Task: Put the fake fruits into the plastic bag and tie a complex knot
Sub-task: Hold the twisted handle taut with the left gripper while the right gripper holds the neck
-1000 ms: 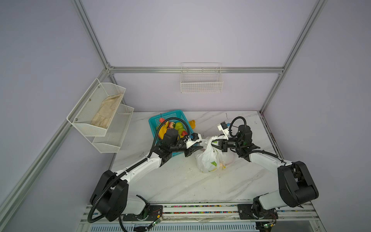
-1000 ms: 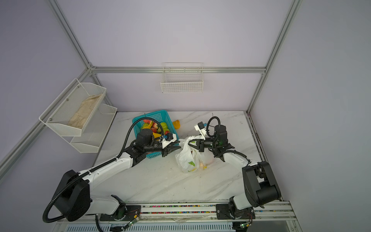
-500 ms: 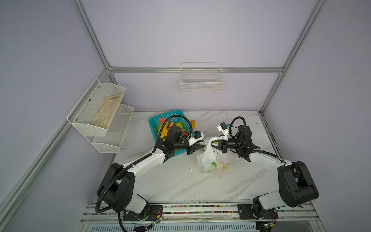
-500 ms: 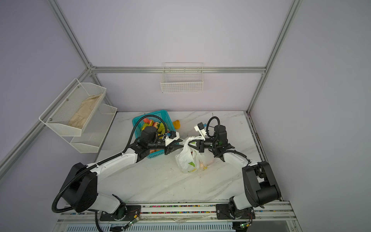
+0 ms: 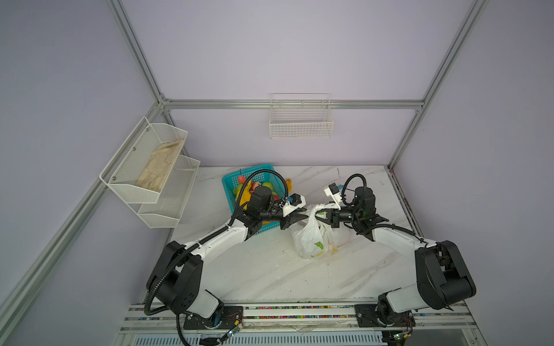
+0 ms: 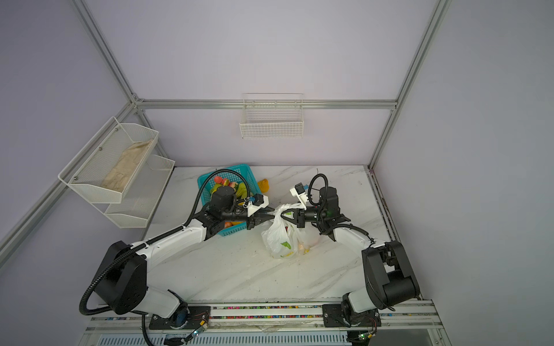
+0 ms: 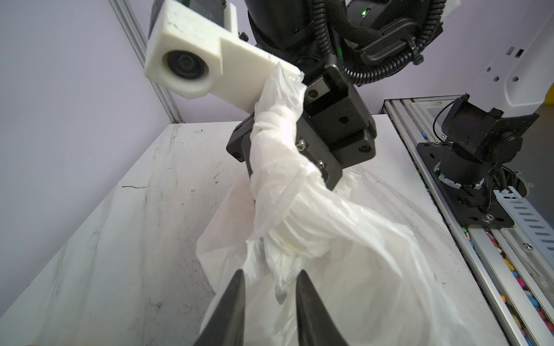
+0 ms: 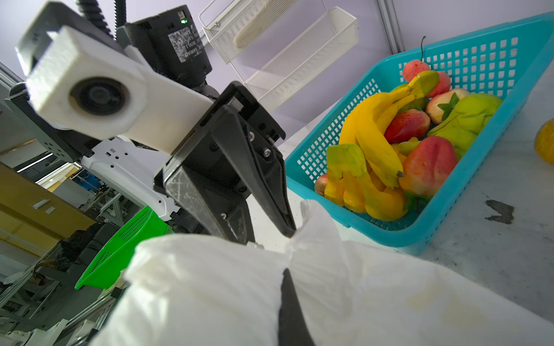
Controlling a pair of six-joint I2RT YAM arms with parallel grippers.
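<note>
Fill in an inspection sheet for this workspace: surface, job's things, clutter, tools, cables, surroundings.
Surface: marble tabletop, scuffed with dark marks.
Job's things: plastic bag stands on the tabletop, its twisted handle wound around the right tool's jaws; fake fruits fill the teal basket; one yellow fruit lies loose beside it.
Clutter: beige cloth in the wall rack.
Tools: left tool jaws narrowly apart astride plastic below the twist, grip unclear; right tool shut on the bag's twisted handle strip.
Cables: black left-arm hose arches over the basket; black right-arm hose loops above its wrist.
Surroundings: lilac walls, aluminium frame, white wire basket on the back wall.
</note>
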